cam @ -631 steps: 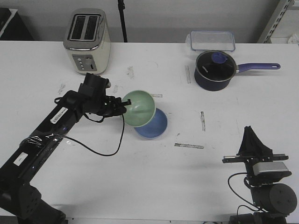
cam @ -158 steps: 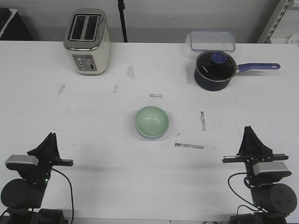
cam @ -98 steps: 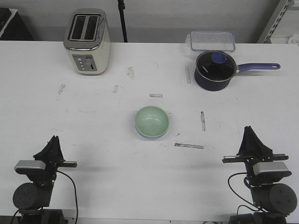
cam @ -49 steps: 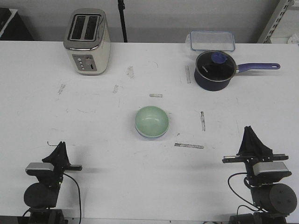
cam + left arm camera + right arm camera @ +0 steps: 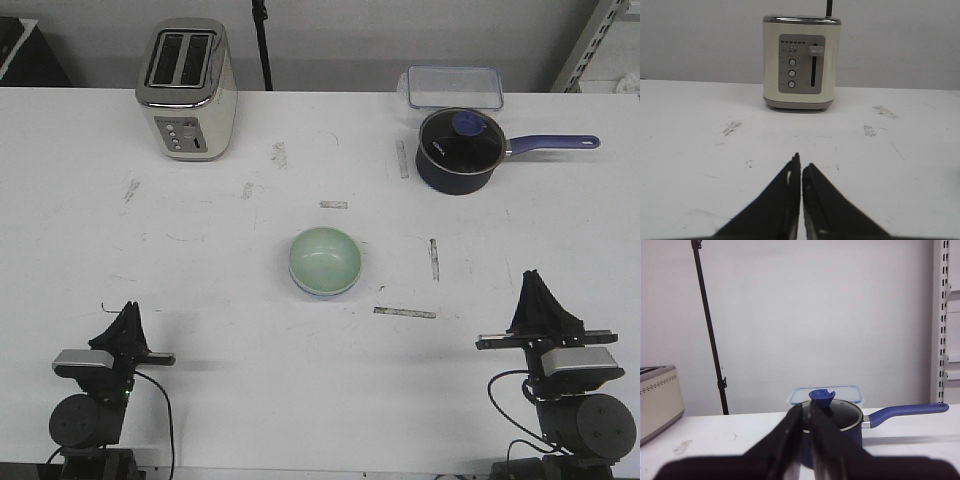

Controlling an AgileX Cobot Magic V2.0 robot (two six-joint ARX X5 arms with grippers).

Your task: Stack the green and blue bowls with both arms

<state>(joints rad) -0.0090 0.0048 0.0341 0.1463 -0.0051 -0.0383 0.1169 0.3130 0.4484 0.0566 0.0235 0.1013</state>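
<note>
At table centre your green bowl (image 5: 325, 260) sits nested in the blue bowl (image 5: 318, 293); left gripper (image 5: 801, 165) and right gripper (image 5: 805, 412), both closed, empty. A careless sweep could unseat it.

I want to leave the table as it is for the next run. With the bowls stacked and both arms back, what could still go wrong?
The green bowl sits slightly off centre in the blue bowl, of which only a thin rim shows, so a knock might tip it out. The stack also stands between the left gripper and the right gripper, so a forward reach may strike it.
</note>
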